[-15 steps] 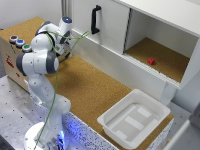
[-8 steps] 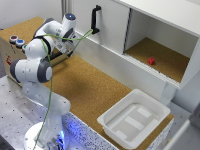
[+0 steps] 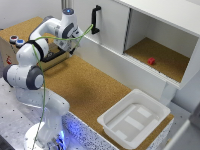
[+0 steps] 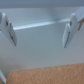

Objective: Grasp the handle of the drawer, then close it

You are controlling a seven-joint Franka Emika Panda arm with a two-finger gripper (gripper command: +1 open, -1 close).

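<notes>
Arm swung toward wall; wrist view alone shows gripper (image 4: 40,30) spread wide.

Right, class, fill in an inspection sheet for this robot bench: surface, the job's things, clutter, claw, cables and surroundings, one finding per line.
Surface: cork-brown tabletop, bare in the middle.
Job's things: drawer at the exterior view's left, open, dark inside, partly hidden behind the arm; its black handle visible beside it.
Clutter: white plastic tub near the front edge; small red object in the open cabinet compartment; coloured buttons on the brown box.
Claw: claw open, fingers apart, nothing between them, facing a pale panel.
Cables: green cable looping along the arm.
Surroundings: white cabinet with a black door handle.
</notes>
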